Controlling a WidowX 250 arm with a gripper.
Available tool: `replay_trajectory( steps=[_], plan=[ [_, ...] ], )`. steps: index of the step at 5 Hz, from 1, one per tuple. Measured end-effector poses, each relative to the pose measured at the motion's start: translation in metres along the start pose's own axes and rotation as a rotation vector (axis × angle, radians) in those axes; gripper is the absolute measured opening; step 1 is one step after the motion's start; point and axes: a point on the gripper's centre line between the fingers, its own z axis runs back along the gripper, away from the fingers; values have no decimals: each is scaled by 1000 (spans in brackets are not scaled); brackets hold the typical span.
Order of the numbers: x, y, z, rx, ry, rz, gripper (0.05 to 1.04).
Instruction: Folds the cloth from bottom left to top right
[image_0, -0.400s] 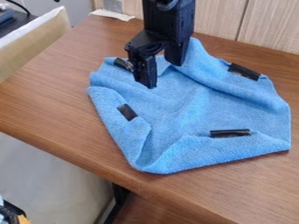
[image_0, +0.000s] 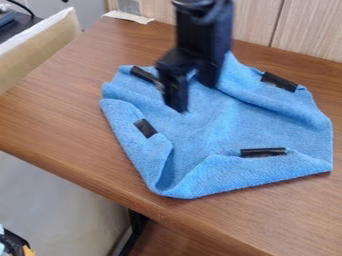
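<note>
Wood-grain bench (image_0: 73, 115), brown, pale wood panelling (image_0: 254, 22) behind its far edge. White sheet (image_0: 127, 17) at the bench's far left corner. Beige board (image_0: 50, 42) with a white top edge alongside on the left; dark bench leg (image_0: 136, 225) below the near edge. Black and orange item (image_0: 17, 245), cut off at the bottom left corner, can't tell what.

Blue cloth (image_0: 227, 117) lies on the bench, middle to right of frame, rumpled, roughly many-sided outline. Near edge turned inward as a broad flap, left edge turned inward too, the two meeting at the near corner with a deep crease. Ridges along the far right side. Four black strips on it: far left (image_0: 144, 75), far right (image_0: 279, 81), left (image_0: 145, 128), near right (image_0: 263, 152).

Black arm (image_0: 204, 25) comes down from the top edge. Pincer (image_0: 194, 96) over the far left part of the cloth, fingers apart, clear gap, nothing seen gripped. Can't tell whether the tips touch fabric.
</note>
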Motion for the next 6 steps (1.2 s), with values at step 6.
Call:
replay_trajectory(
  steps=[6],
  plan=[
    [25, -103, -26, -75, -7, -97, 999]
  ],
)
